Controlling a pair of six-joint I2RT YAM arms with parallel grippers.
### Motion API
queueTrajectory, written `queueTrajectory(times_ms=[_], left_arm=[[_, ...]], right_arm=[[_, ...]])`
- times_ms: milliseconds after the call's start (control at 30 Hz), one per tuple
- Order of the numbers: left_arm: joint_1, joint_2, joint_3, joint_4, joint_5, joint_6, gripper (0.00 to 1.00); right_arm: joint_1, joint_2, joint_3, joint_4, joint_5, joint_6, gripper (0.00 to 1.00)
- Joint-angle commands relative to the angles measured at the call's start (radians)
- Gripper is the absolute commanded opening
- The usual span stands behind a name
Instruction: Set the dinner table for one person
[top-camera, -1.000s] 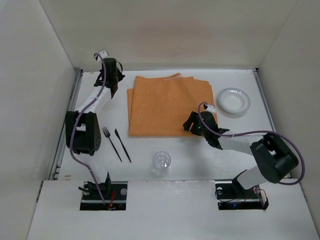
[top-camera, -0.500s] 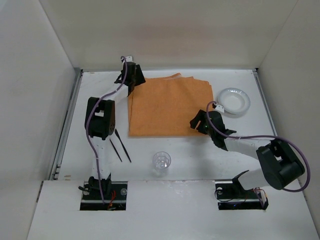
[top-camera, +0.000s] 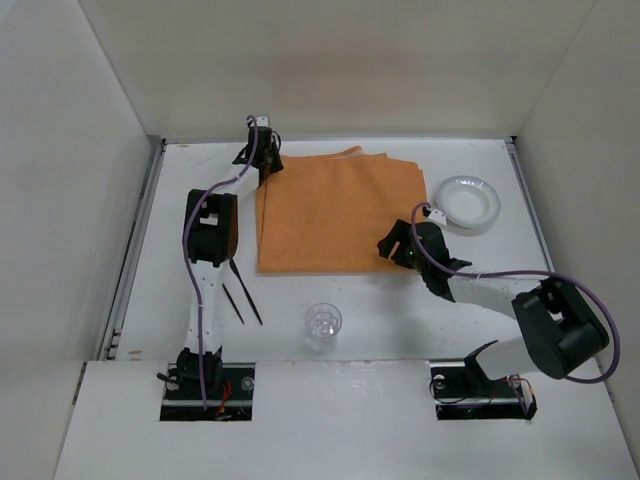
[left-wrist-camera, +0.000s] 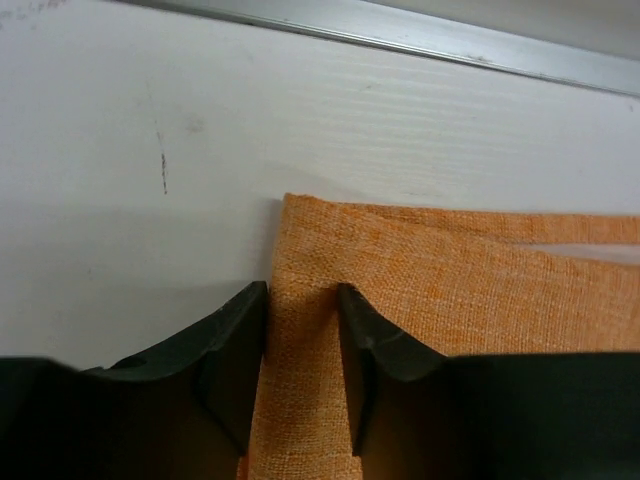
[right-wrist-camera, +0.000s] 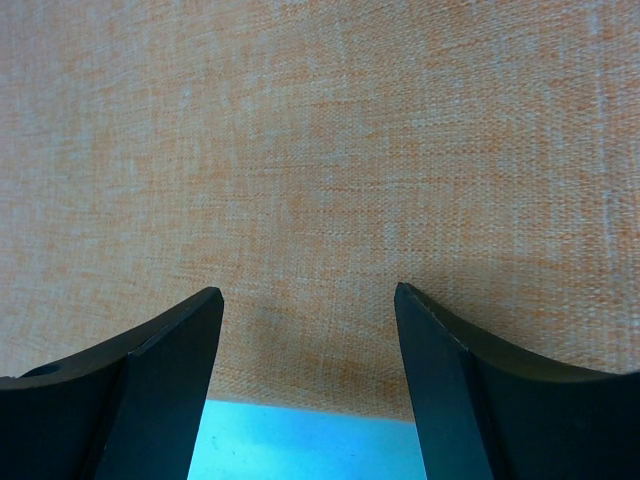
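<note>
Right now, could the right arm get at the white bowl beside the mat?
Probably yes. The right gripper hangs open and empty over the orange mat's near right corner, and only bare table lies between it and the white bowl.

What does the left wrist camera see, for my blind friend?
Two black fingers straddle the edge of an orange woven cloth mat near its corner. The mat lies on a white tabletop with a grey metal strip along the far side.

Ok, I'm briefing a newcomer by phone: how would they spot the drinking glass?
On the white dinner table lies an orange cloth mat. The glass stands alone between the mat and the table's near edge; it is the only see-through item.
</note>
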Motion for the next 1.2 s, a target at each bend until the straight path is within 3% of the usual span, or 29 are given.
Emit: queueTrajectory(times_ms=[0, 67, 300, 533, 733, 900, 1167], left_arm=[[-0.008, -0.024, 0.056, -0.015, 0.030, 0.019, 0.22], [-0.016, -0.054, 0.048, 0.003, 0.015, 0.008, 0.10], [-0.068, -0.295, -0.067, 0.034, -0.037, -0.031, 0.00], [-0.045, -0.671, -0.459, 0.147, -0.113, -0.153, 0.00], [0.134, -0.559, -0.558, 0.092, -0.079, -0.297, 0.00], [0.158, -0.423, -0.501, 0.078, -0.075, -0.308, 0.02], [0.153, -0.337, -0.392, 0.060, -0.092, -0.246, 0.17]], right_arm=[[0.019, -0.002, 0.007, 0.071, -0.010, -0.009, 0.75], [0.022, 0.006, 0.007, 0.075, -0.010, -0.009, 0.75], [0.024, 0.036, 0.020, 0.089, -0.022, -0.003, 0.74], [0.019, -0.017, 0.004, 0.078, -0.016, 0.000, 0.75], [0.011, -0.080, -0.025, 0.074, -0.018, -0.001, 0.76], [-0.013, -0.080, -0.036, 0.072, -0.016, -0.001, 0.76], [-0.029, -0.056, -0.030, 0.065, -0.012, 0.000, 0.77]])
